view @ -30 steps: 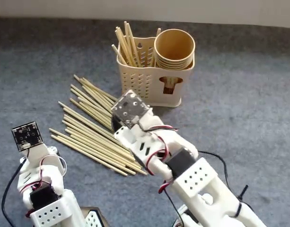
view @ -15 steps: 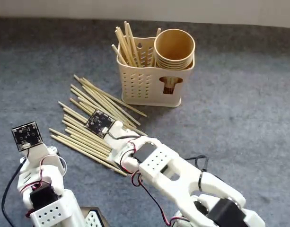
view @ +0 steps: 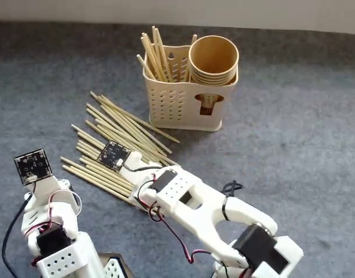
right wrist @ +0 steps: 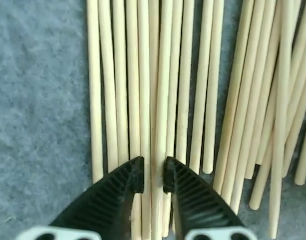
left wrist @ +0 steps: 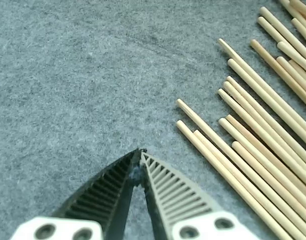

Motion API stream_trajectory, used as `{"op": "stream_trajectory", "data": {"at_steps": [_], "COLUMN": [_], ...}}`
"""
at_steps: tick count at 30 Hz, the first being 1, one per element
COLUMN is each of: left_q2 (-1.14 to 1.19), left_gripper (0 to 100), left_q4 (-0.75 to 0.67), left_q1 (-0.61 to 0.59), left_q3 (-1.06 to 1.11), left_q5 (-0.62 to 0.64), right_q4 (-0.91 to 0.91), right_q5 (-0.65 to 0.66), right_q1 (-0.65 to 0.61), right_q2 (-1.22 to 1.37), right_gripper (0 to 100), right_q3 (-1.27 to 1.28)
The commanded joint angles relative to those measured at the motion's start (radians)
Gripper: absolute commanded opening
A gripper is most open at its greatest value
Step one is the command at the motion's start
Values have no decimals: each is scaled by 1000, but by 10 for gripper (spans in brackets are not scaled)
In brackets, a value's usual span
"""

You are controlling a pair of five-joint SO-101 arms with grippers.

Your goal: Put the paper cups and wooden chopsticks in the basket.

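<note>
While my right hand (right wrist: 152,174) sits a little open around one chopstick (right wrist: 153,90), I think squeezing and lifting comes next.

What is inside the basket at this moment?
A stack of paper cups and several chopsticks standing beside it. The basket wall covers their lower parts, so the bottom cannot be seen.

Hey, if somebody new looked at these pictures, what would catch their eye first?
Probably the loose fan of wooden chopsticks spread on the grey carpet in front of the basket, which already holds a stack of paper cups and a bunch of upright chopsticks. Next, the right pincer set low on that pile, while the left pincer sits shut over bare carpet beside the chopstick ends.
</note>
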Motion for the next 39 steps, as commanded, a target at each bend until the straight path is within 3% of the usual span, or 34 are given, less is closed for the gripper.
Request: {"op": "stream_trajectory", "data": {"at_steps": [1, 8, 13, 23, 32, 39], "left_q2": [-13, -13, -13, -13, -13, -13], "left_gripper": [11, 11, 11, 11, 11, 11], "left_q4": [-17, -17, -17, -17, -17, -17], "left_q1": [-8, -8, -8, -8, -8, -8], "left_q3": [21, 21, 21, 21, 21, 21], "left_q5": [-9, -9, -9, -9, -9, -9], "right_q4": [4, 16, 136, 406, 630, 685], "right_q5": [14, 17, 101, 114, 405, 463], "right_q1": [-8, -7, 45, 165, 291, 352], "right_q2": [15, 22, 2, -199, -291, -292], "right_gripper": [63, 2, 5, 5, 5, 10], "right_q3": [-53, -54, -93, -142, -134, -136]}}
